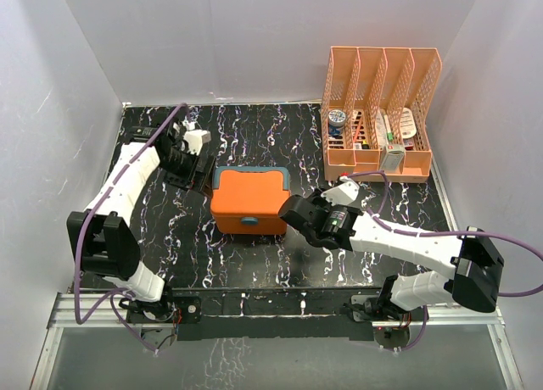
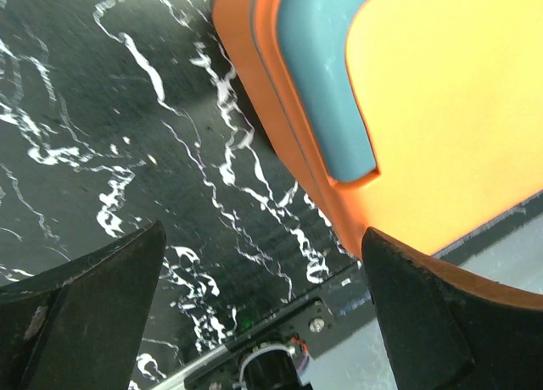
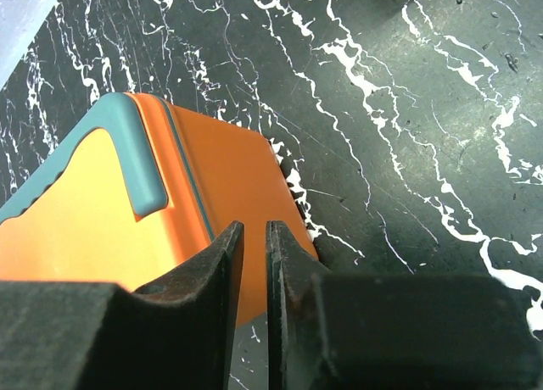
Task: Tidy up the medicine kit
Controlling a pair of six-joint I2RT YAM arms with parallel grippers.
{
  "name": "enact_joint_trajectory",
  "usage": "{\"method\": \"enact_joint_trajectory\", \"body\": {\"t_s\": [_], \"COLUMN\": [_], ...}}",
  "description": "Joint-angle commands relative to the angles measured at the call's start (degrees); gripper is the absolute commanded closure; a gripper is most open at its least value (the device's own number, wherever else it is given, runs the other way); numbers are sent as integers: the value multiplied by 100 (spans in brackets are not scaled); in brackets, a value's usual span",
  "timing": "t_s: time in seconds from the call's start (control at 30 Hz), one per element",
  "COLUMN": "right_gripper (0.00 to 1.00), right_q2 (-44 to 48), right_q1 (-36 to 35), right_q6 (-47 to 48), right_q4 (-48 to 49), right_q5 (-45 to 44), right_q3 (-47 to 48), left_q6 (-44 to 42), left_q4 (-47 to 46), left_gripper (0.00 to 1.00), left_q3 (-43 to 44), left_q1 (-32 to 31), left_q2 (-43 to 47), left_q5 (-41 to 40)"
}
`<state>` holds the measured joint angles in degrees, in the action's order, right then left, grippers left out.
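Your left hand (image 1: 200, 176) hangs at the far-left corner of the medicine kit (image 1: 249, 199), fingers spread wide. In its wrist view the kit lies off by the right-side finger (image 2: 441, 322), not between the two. The kit sits shut at the middle of the surface (image 1: 170, 246). Its long axis runs left to right, and its latch (image 1: 249, 221) points at the near edge, toward you. Your right hand (image 1: 288, 210) is just beside the kit's right end, fingers drawn together to a slit with nothing in it. Both hands are close, but the right looks better placed for the latch, which you'd approach from the near side.
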<state>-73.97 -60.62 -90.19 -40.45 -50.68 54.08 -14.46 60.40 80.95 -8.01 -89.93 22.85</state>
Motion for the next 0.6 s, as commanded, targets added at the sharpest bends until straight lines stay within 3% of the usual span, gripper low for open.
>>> {"method": "enact_joint_trajectory", "body": {"t_s": [0.0,0.17,0.33,0.57], "right_gripper": [80,50,6,2], "right_q2": [174,288,340,41], "right_q1": [15,263,916,1701], "right_q6": [-78,224,1181,2530], "right_q4": [-248,-537,-151,474], "right_q5": [-397,-719,-567,-191], "right_q3": [79,295,355,454], "left_q6": [583,1151,1266,1372], "left_q4": [-903,-1539,-2152,-3294], "left_gripper": [1,1,1,1], "left_q3": [-141,-270,-716,-1527], "left_q1": [126,148,196,239], "left_q2": [734,1067,1355,1528], "left_q5": [-253,-549,-1158,-1458]}}
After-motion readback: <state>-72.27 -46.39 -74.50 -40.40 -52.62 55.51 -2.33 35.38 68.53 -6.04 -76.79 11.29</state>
